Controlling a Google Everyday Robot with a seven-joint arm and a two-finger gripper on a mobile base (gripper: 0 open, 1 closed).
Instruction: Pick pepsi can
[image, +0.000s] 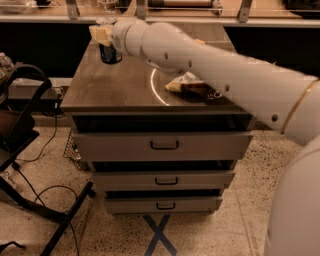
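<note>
View: camera view, facing the front of a drawer cabinet.
Surface (125, 85): the cabinet's dark, wood-grained top.
Arm (215, 70): thick and white, coming in from the near right and reaching across the surface to its far left corner.
Tool (104, 35): at the far left corner of the surface, around the side of the pepsi can, with a tan part showing at the can's upper edge.
Tool state: clamped on the can.
Pepsi can (110, 53): dark and upright at the far left corner, its base lifted above the wood and its top showing above the tool.
Chip bag (192, 87): lying flat right of the middle, partly hidden by the arm and well apart from the can.
Drawers (162, 146): three stacked below the surface, each with a dark handle at its middle.
Blue cross (159, 237): taped on the speckled floor, just in front of the cabinet's foot.
Black frame (25, 130): standing left of the cabinet.
Cables (45, 145): trailing on the floor beside the black frame.
</note>
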